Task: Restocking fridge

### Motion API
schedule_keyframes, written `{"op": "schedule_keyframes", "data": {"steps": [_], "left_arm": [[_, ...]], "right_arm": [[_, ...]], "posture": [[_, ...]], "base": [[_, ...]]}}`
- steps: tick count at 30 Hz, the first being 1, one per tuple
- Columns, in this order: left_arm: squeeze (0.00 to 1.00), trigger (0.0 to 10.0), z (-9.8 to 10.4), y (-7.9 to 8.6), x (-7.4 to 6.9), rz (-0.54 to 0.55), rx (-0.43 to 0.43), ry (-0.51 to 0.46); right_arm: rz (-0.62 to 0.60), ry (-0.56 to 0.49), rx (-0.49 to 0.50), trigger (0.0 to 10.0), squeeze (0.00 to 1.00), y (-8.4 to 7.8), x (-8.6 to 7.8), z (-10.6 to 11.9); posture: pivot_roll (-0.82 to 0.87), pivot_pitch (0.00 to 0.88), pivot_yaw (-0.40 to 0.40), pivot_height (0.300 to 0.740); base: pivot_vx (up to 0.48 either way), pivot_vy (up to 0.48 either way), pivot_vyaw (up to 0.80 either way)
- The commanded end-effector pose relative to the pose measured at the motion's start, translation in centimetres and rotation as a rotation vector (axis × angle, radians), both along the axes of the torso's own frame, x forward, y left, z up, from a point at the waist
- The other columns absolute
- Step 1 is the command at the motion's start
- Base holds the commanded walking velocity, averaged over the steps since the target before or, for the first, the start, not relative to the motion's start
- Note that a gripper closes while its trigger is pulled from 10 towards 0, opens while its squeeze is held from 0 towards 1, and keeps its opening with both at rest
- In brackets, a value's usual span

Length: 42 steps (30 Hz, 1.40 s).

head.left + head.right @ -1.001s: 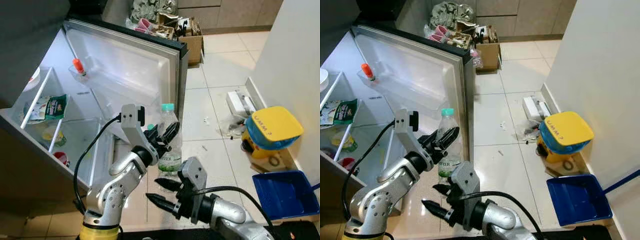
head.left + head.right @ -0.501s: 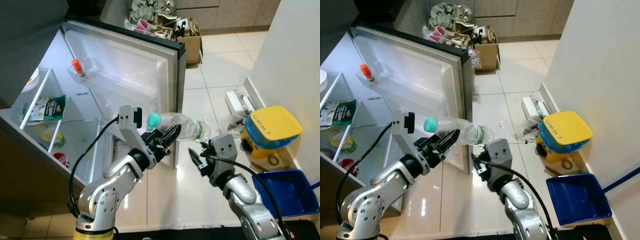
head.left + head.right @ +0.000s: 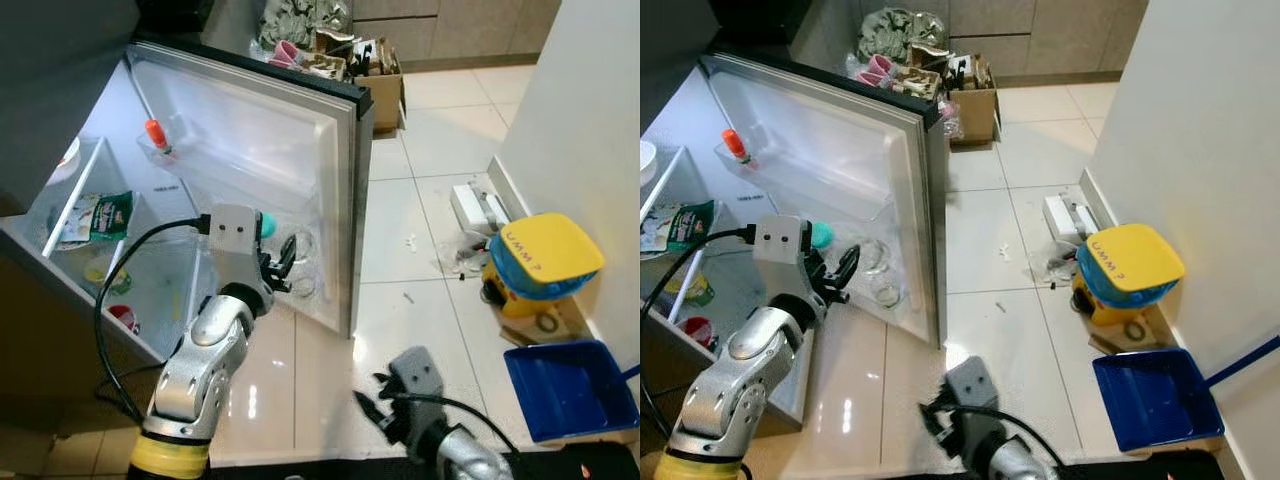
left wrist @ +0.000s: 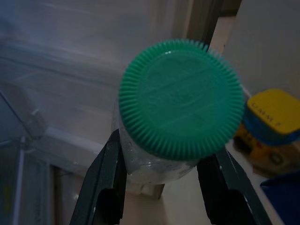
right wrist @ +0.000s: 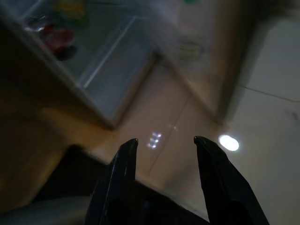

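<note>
Bottle (image 3: pixel 287 262) lies in the left gripper (image 4: pixel 161 187), its two black fingers (image 4: pixel 108 183) pressed to either side of the clear body just under the green cap (image 4: pixel 182 97). The cap end sits close by the wrist and the base points away, so the long axis runs out toward the open fridge door (image 3: pixel 250 150). In the eye views the bottle is tipped nearly level at the door's lower bin (image 3: pixel 875 268), its clear body hard to tell from the bin's clear wall, so I cannot say whether it touches. The coming move, as I judge it, turns on that tilt: the base must go down into the bin, cap up. The left arm is right at the door; the right gripper (image 5: pixel 164 143) hangs low over the floor tiles (image 3: pixel 430 150) with fingers spread and nothing between them, well apart from the bottle. A small orange-capped thing (image 3: pixel 154 132) stands in the upper door shelf
</note>
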<state>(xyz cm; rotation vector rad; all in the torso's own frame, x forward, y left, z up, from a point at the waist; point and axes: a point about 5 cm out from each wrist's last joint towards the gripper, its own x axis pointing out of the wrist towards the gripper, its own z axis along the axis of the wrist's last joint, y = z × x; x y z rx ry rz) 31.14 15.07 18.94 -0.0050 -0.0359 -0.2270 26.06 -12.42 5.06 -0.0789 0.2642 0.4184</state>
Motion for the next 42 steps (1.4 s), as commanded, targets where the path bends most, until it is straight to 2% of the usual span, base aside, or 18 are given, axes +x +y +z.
{"op": "schedule_keyframes", "data": {"steps": [1,2,4,5,6,8,9,11,15,18,20,21,24,30,36,42], "left_arm": [[0.00,10.0,-2.3,1.3,-0.4,-0.003,0.021,0.092],[0.00,10.0,-2.3,1.3,-0.4,-0.003,0.021,0.092],[0.00,10.0,-4.9,2.0,-1.0,0.000,-0.079,0.233],[0.00,10.0,-5.9,2.1,-1.4,-0.001,-0.113,0.282],[0.00,10.0,-5.9,2.1,-1.4,-0.001,-0.113,0.282],[0.00,10.0,-7.3,2.2,-2.0,-0.001,-0.075,0.328],[0.00,10.0,-7.3,2.2,-2.0,-0.001,-0.075,0.328],[0.00,10.0,-8.2,2.4,-2.5,0.012,-0.021,0.345],[0.00,10.0,-9.0,2.7,-2.9,0.026,-0.009,0.369],[0.00,10.0,-9.6,2.4,-3.3,0.014,-0.030,0.384],[0.00,10.0,-9.6,2.4,-3.3,0.014,-0.030,0.384],[0.00,10.0,-9.9,1.9,-3.6,0.004,0.005,0.374],[0.00,10.0,-10.2,1.7,-3.8,0.000,0.035,0.369],[0.00,10.0,-11.1,2.2,-3.8,0.036,0.069,0.385],[0.00,10.0,-10.8,2.5,-3.3,0.074,0.132,0.325],[0.00,10.0,-10.8,2.4,-3.0,0.080,0.139,0.306]], "right_arm": [[-0.199,0.017,-0.085,10.0,0.00,-3.6,0.3,-1.2],[-0.199,0.017,-0.085,10.0,0.00,-3.6,0.3,-1.2],[-0.511,-0.045,-0.082,10.0,0.00,-8.6,1.3,0.1],[-0.606,-0.084,-0.080,10.0,0.00,-10.3,1.6,0.9],[-0.606,-0.084,-0.080,10.0,0.00,-10.3,1.6,0.9],[-0.683,-0.175,-0.111,10.0,0.00,-12.4,2.0,3.0],[-0.683,-0.175,-0.111,10.0,0.00,-12.4,2.0,3.0],[-0.688,-0.254,-0.134,10.0,0.00,-13.1,2.5,4.7],[-0.679,-0.320,-0.106,10.0,0.00,-12.8,3.3,6.1],[-0.642,-0.354,-0.099,10.0,0.00,-11.2,3.9,6.5],[-0.642,-0.354,-0.099,10.0,0.00,-11.2,3.9,6.5],[-0.636,-0.369,-0.091,10.0,0.00,-10.1,4.1,6.5],[-0.630,-0.379,-0.077,10.0,0.00,-9.5,4.2,6.5],[-0.617,-0.383,-0.049,10.0,0.00,-9.0,4.3,6.5],[-0.609,-0.374,-0.043,10.0,0.00,-8.8,4.4,6.2],[-0.606,-0.373,-0.043,10.0,0.00,-8.7,4.4,6.1]], "posture": [[-0.12,0.216,0.093,0.707],[-0.12,0.216,0.093,0.707],[-0.12,0.217,0.095,0.707],[-0.12,0.216,0.096,0.707],[-0.12,0.216,0.096,0.707],[-0.12,0.215,0.091,0.707],[-0.12,0.215,0.091,0.707],[-0.12,0.215,0.090,0.707],[-0.13,0.209,0.089,0.707],[-0.12,0.194,0.089,0.707],[-0.12,0.194,0.089,0.707],[-0.12,0.177,0.092,0.707],[-0.12,0.173,0.091,0.707],[-0.12,0.162,0.093,0.707],[-0.13,0.153,0.090,0.707],[-0.14,0.147,0.089,0.707]], "base": [[0.000,0.000,0.00],[0.000,0.000,0.00],[0.000,0.000,0.00],[0.000,0.000,0.00],[0.000,0.000,0.00],[0.000,0.000,0.00],[0.000,0.000,0.00],[0.000,0.000,0.00],[0.000,0.000,0.00],[0.000,0.000,0.00],[0.000,0.000,0.00],[0.000,0.000,0.00],[0.000,0.000,0.00],[0.000,0.000,0.00],[0.000,0.000,0.00],[0.000,0.000,0.00]]}}
